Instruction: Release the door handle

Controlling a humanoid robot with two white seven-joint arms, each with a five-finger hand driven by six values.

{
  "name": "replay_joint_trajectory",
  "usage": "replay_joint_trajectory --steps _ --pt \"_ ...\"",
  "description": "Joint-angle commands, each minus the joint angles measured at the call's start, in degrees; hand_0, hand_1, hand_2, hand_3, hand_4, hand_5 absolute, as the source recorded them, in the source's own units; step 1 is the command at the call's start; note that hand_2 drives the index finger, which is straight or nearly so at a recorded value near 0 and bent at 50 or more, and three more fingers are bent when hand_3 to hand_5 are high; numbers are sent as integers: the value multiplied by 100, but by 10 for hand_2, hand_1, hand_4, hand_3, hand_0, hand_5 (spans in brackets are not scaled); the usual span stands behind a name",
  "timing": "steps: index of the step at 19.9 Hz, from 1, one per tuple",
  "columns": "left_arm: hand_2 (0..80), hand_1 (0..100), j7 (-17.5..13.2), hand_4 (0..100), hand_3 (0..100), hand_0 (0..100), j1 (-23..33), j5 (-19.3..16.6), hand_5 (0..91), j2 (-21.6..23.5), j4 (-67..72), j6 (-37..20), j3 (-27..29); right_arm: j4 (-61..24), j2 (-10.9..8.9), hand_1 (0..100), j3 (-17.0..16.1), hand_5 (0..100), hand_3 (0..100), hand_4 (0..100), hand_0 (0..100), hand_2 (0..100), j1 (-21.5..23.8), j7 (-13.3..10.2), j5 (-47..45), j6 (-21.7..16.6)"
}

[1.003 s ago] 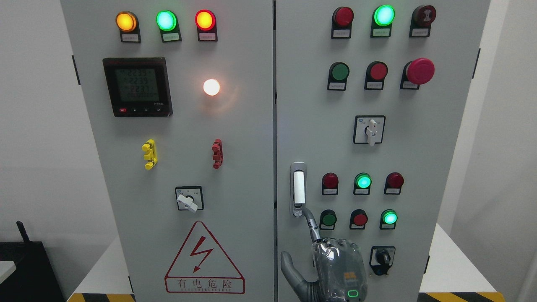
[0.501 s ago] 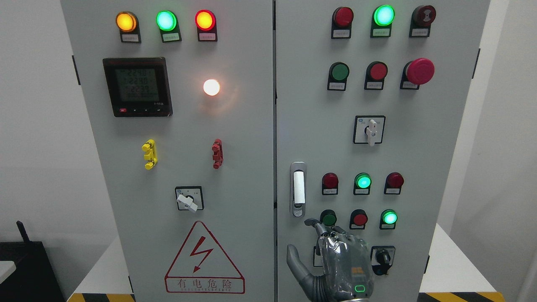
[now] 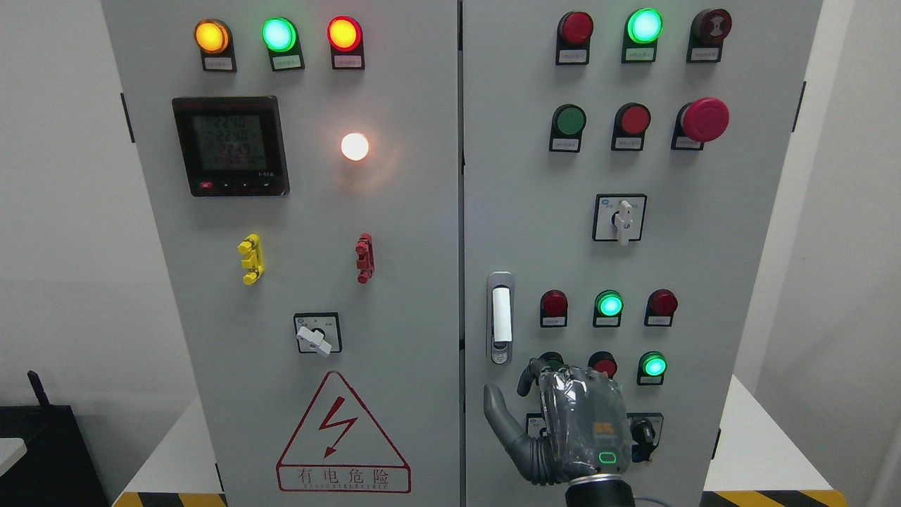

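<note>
While the door handle [image 3: 500, 317] sits upright in its silver recess near the left edge of the cabinet's right door [image 3: 535, 211], the right hand [image 3: 563, 429] hangs just below it and a little to the right, apart from it. In the head view this hand comes up from the bottom edge right of the middle, its back toward the camera under a clear, glossy cover with a small green light near the wrist. Its fingers [image 3: 529, 373] are curled forward at the knuckles and close on nothing, while the thumb [image 3: 501, 415] sticks out to the left. The hand hides parts of a green button [image 3: 552, 361] and a red button [image 3: 603, 362] in the lowest row, and partly covers a black rotary switch [image 3: 642, 429] below them.

The handle's white bar lies flush, with a keyhole at its lower end. The right door meets the left door [image 3: 422, 282] along the centre seam.

On the left door, 3 lamps glow along the top: amber [image 3: 212, 36], green [image 3: 279, 34] and red [image 3: 344, 33]. Beneath them are a digital meter [image 3: 231, 146] and a round white lamp [image 3: 355, 146]. Lower down are a yellow clip [image 3: 250, 259], a red clip [image 3: 364, 258], a white selector switch [image 3: 317, 334] and a red triangular warning sign [image 3: 343, 436].

On the right door, a red mushroom button [image 3: 704, 120] stands at the upper right.
</note>
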Motion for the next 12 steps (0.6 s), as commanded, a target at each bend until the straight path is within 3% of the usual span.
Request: replay_joint_trajectory --steps 1,4,12 --pt "0 389 5 0 0 120 0 0 0 0 97 4 62 -15 17 0 -11 914 1000 950 323 988 -173 43 105 29" --pt "0 389 5 0 0 120 0 0 0 0 97 5 62 -7 17 0 -11 920 1000 970 323 992 -225 192 219 38" --pt "0 389 5 0 0 120 0 0 0 0 97 5 62 64 26 0 -11 928 1000 980 332 995 -348 315 395 117"
